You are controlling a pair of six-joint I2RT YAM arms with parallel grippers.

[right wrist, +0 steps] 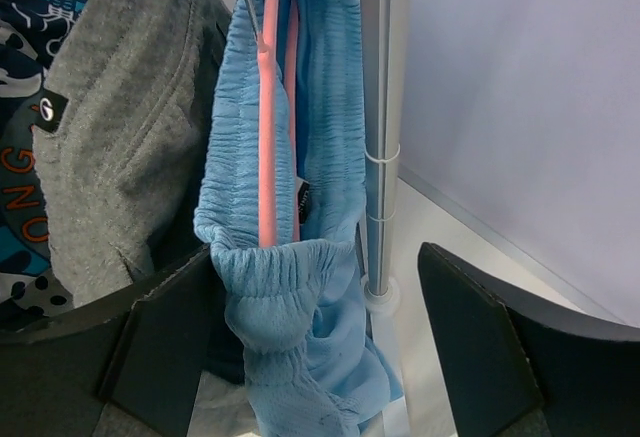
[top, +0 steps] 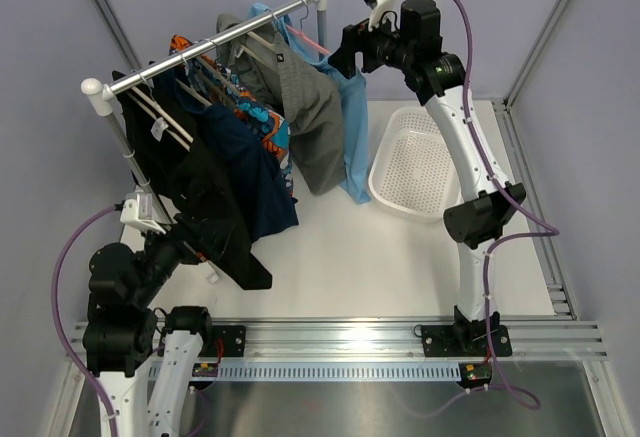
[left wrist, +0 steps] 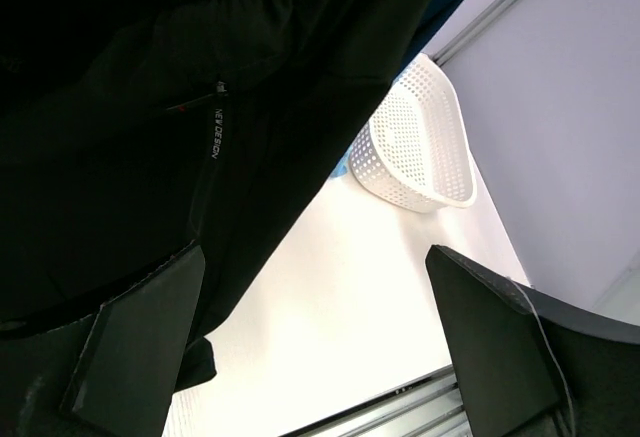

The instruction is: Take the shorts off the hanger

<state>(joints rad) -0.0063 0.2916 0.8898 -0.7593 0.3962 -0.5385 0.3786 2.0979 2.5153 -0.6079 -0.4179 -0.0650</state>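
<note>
As seen from the right wrist, shows the light blue shorts (right wrist: 300,157) draped over a pink hanger (right wrist: 268,107) at the right end of the rail (top: 220,42), with the grey shorts (right wrist: 130,157) just beside them on the left. Places the right gripper (right wrist: 310,297) spread wide on either side of the blue waistband, clamped on nothing. Shows the left gripper (left wrist: 310,297) fully spread against black clothes (left wrist: 120,107) toward the left edge of the table (top: 330,257), holding nothing.

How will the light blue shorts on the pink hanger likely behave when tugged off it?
Probably floppy: the light blue shorts sag in soft folds over the pink hanger. Likely light for their size, since the thin cloth hangs limp. Their gathered, elastic-looking top edge may stretch and cling to the hanger rather than slide freely.
</note>
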